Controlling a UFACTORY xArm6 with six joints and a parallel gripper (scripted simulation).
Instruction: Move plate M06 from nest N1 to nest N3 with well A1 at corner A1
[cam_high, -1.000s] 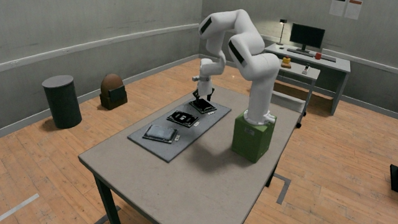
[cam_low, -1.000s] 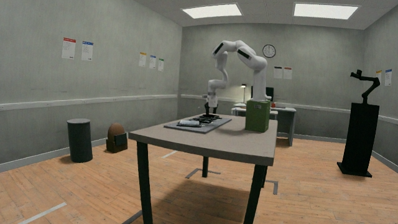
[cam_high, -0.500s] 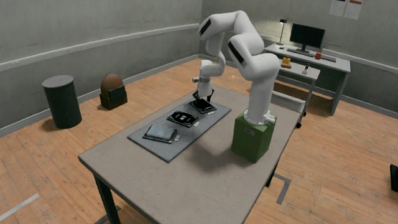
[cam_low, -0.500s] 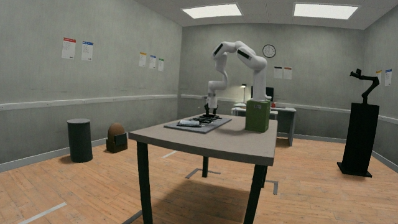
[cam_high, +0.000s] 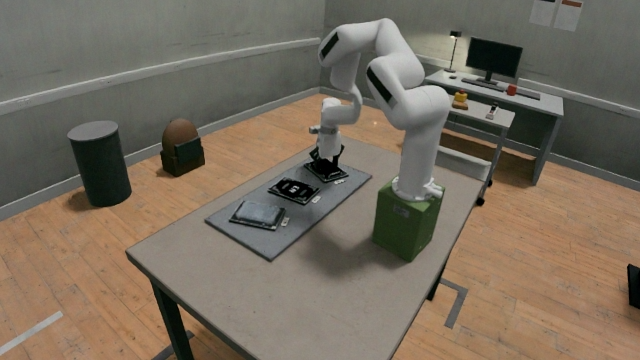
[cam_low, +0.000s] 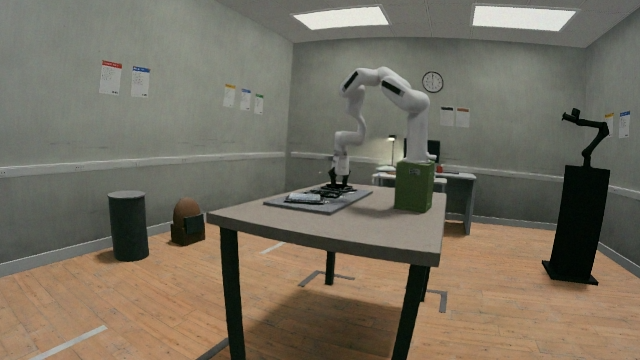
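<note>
A grey deck (cam_high: 292,207) on the table carries three nests in a row. The far nest (cam_high: 327,172) holds a dark plate. The middle nest (cam_high: 294,190) looks empty, showing black with white marks. The near nest holds a greyish plate (cam_high: 257,214). The signs and plate labels are too small to read. My gripper (cam_high: 327,162) is open and points straight down. It is lowered onto the far nest, with its fingers on either side of the dark plate. In the exterior view the gripper (cam_low: 339,181) stands just above the far end of the deck.
The arm's green pedestal (cam_high: 407,220) stands on the table to the right of the deck. Small white sign tags (cam_high: 316,199) lie beside each nest. A desk with a monitor (cam_high: 492,57) stands behind the table. A dark bin (cam_high: 99,162) stands on the floor at left.
</note>
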